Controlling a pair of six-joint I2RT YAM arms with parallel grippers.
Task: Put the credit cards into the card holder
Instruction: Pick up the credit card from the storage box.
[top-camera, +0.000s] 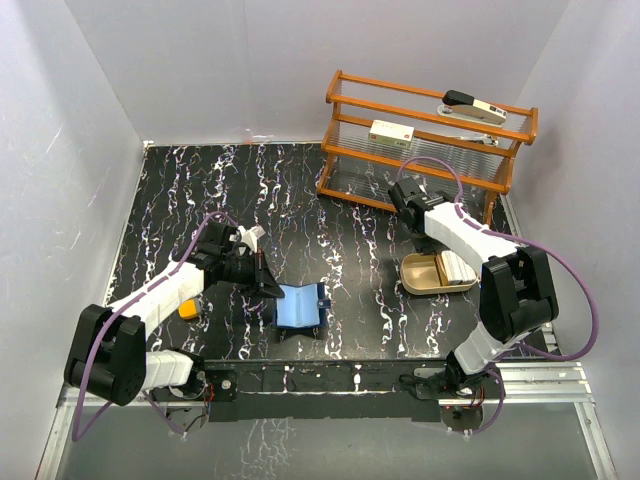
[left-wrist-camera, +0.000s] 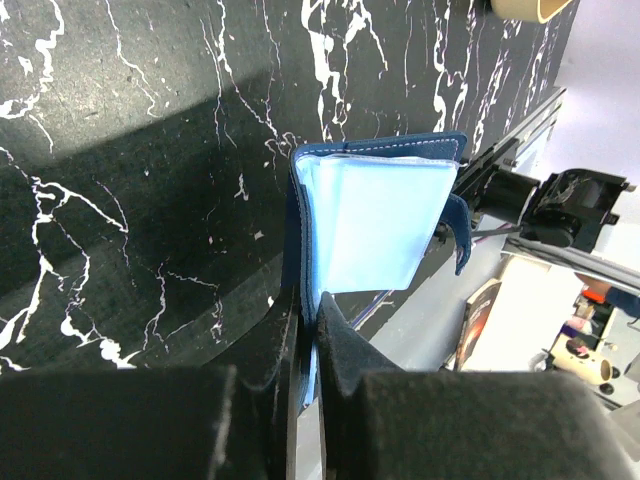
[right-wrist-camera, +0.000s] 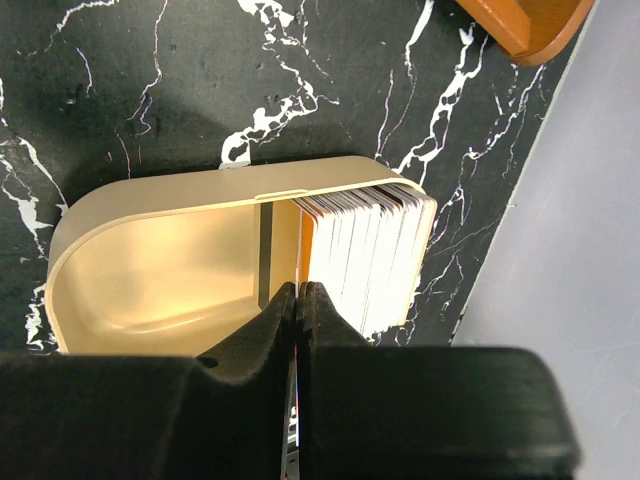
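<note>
Card holder (left-wrist-camera: 385, 220) — between left gripper (left-wrist-camera: 308, 318) fingertips

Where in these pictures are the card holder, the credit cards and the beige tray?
card holder (left-wrist-camera: 385, 225): left wrist view, pale blue inside.
credit cards (right-wrist-camera: 370, 255): right wrist view, stack's top edges.
beige tray (right-wrist-camera: 180, 183): right wrist view, rim.

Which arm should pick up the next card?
Right. Its claw is closed at the edge of the credit cards standing in the beige tray, apparently pinching one. The left claw is clamped on the card holder, by its edge.
</note>
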